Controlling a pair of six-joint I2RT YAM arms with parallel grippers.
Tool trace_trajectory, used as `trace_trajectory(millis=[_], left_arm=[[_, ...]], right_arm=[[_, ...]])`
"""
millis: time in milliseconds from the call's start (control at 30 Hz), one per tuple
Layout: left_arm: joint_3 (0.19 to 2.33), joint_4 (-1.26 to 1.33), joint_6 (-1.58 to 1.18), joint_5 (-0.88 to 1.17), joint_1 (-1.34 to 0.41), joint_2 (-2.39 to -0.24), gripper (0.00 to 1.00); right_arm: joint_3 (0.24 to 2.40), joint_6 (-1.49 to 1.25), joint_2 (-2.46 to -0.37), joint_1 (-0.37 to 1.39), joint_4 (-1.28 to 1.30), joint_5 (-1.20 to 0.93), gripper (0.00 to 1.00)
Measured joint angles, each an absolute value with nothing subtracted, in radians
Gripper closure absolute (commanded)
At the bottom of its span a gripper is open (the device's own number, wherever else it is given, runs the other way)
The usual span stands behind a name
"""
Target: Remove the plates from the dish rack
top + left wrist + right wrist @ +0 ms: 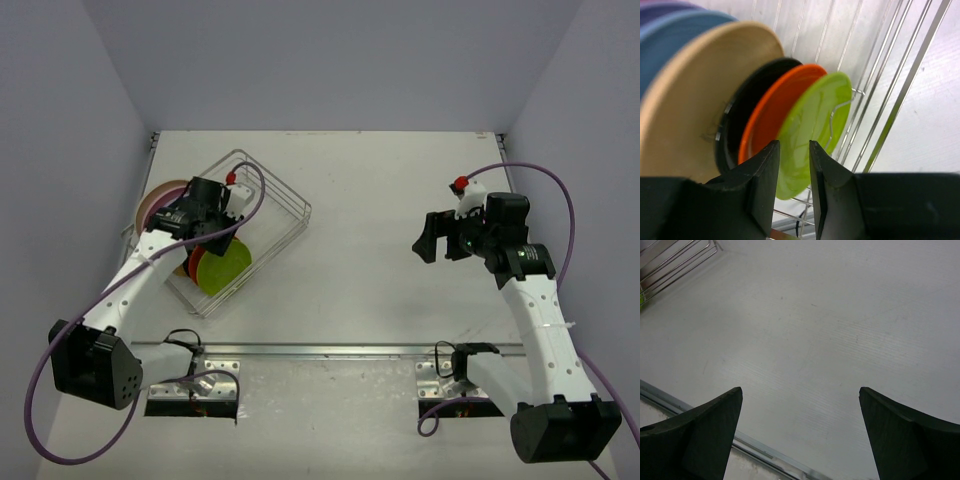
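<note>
The dish rack (285, 205) is a silver wire basket at the left of the table. Plates stand in a row in it: lime green (810, 125) at the near end, then orange (775, 110), black (747, 107), tan (695, 100) and blue (670, 40). The lime green plate (225, 268) leans toward the rest. My left gripper (793, 145) hovers just short of it, jaws a narrow gap apart, with nothing pinched between them. Over bare table at the right, my right gripper (428, 245) stands wide open and empty.
A pink and a cream plate rim (155, 200) show at the rack's far-left end. One rack corner (670, 265) shows in the right wrist view. A metal strip (330, 350) runs along the table's near edge. Grey walls enclose the table on three sides.
</note>
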State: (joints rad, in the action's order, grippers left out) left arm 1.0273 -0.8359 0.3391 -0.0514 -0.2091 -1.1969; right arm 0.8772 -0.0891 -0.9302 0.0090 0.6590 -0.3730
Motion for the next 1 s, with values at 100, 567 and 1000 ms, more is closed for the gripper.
trace_trajectory(millis=[100, 567, 1000], left_arm=[[1.071, -0.833, 0.339, -0.053, -0.207, -1.196, 0.71], [1.031, -0.829, 0.346, -0.047, -0.203, -1.2, 0.71], [0.952, -0.792, 0.362, -0.008, -0.195, -1.266, 0.72]], right_arm=[[0.877, -0.089, -0.93, 0.009, 0.659, -0.376, 0.01], [0.877, -0.089, -0.932, 0.009, 0.659, -0.378, 0.01], [0.877, -0.087, -0.936, 0.009, 0.66, -0.379, 0.01]])
